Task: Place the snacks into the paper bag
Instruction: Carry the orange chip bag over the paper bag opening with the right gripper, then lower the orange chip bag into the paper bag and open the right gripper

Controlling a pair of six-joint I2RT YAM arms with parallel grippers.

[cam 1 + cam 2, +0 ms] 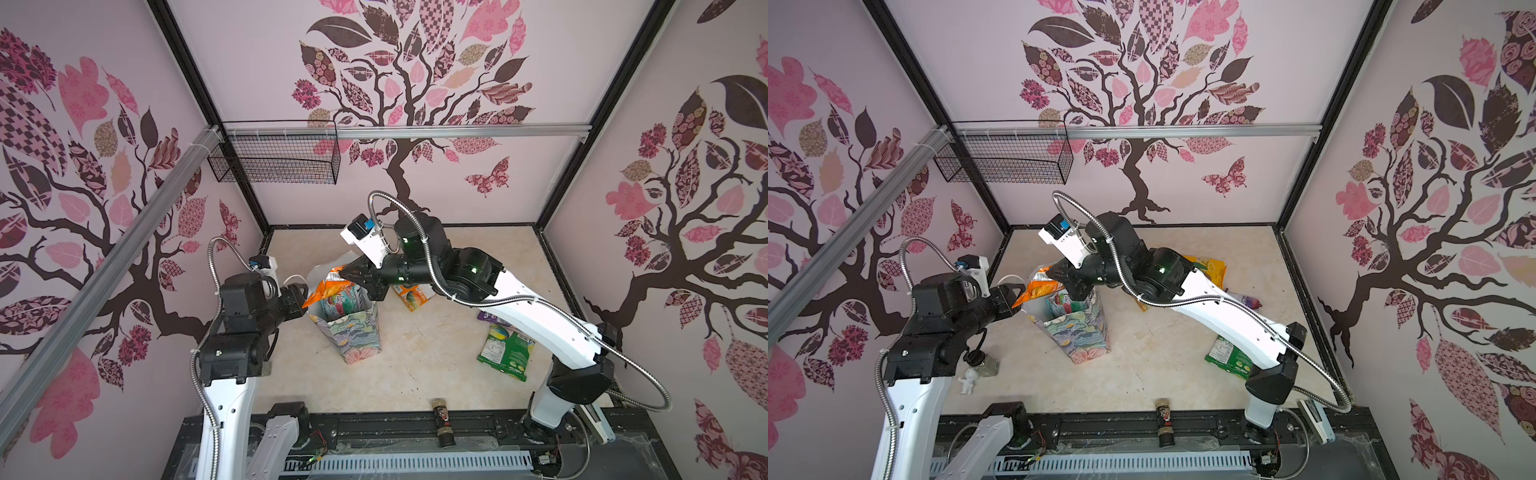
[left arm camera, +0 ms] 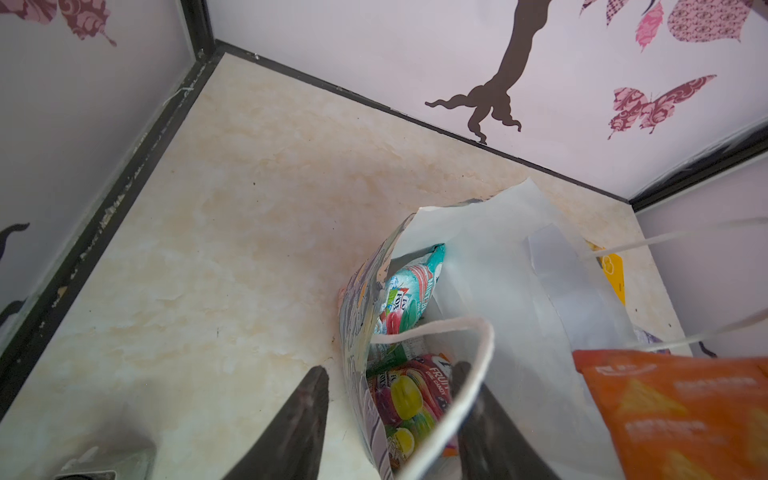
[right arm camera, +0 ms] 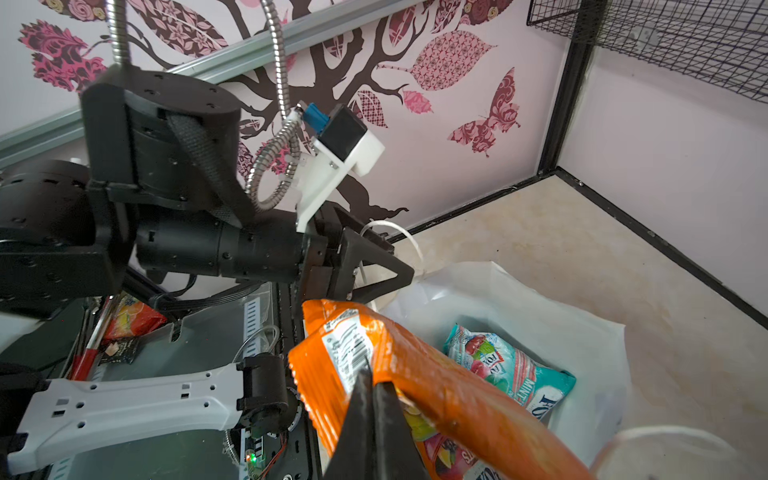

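Poising orange packet (image 1: 328, 291) over paper bag (image 1: 358, 337), right claw (image 3: 372, 374) clenched on it; left claw (image 2: 390, 369) released, straddling bag rim, likely bracing.

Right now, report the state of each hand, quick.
Left hand: open, straddling the wall of the paper bag.
Right hand: closed on the orange snack packet at the bag's mouth.

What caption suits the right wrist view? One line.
Right jaws shut on an orange snack packet over the open paper bag, a teal FOX'S packet inside.
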